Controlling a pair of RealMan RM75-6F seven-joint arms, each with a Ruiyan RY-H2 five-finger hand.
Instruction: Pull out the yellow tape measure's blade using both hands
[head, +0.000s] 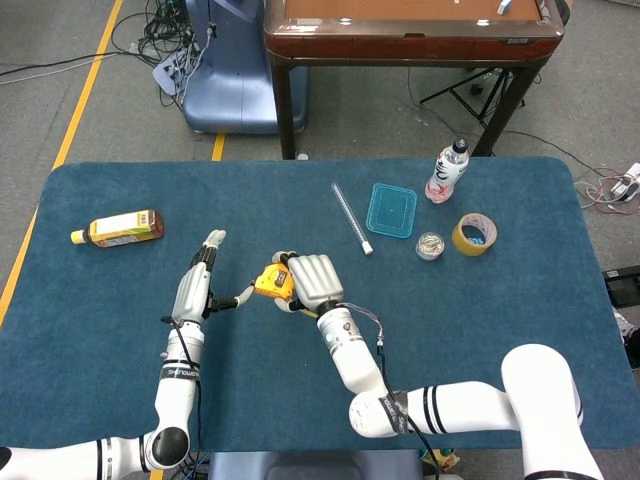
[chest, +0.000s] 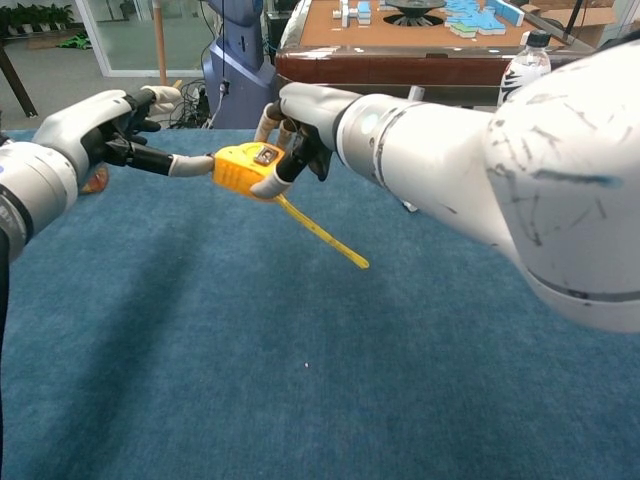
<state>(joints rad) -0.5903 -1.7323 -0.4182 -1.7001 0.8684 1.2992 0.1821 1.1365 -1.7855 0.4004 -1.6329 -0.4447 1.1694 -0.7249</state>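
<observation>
Chest view: my right hand (chest: 300, 125) grips the yellow tape measure (chest: 245, 166) above the bench (chest: 200, 350), blade trailing down-right. My left hand (chest: 105, 130), otherwise open, touches the case's left side with one outstretched finger.

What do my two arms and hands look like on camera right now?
Both arms are glossy white shells with black bands near the joints. The left hand is grey with black inner parts and pale fingertips. The right hand has light grey ribbed fingers, with thin cables at its wrist.
</observation>
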